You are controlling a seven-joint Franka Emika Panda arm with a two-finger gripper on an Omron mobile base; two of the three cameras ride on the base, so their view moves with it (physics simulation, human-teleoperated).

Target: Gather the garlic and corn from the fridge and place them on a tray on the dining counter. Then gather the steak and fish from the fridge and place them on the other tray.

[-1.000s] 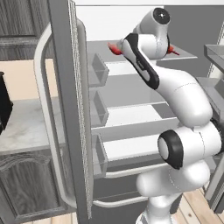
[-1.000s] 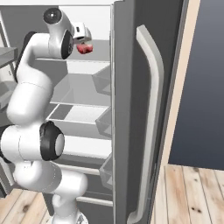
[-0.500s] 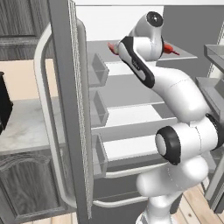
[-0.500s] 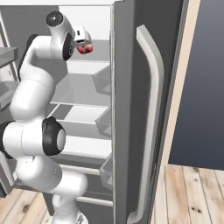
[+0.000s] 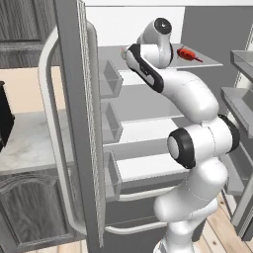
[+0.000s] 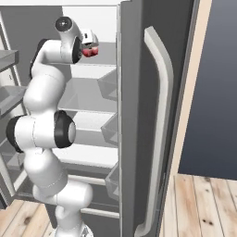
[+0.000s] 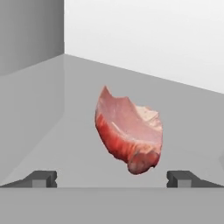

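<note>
Pale grey, the top shelf [image 7: 52,109] of the open fridge [image 5: 74,128] carries the steak [image 7: 129,135], lying centred ahead of the wide-open tool [image 7: 111,178], which should likely advance straight until both fingertips [image 7: 41,178] flank the meat before closing.
</note>
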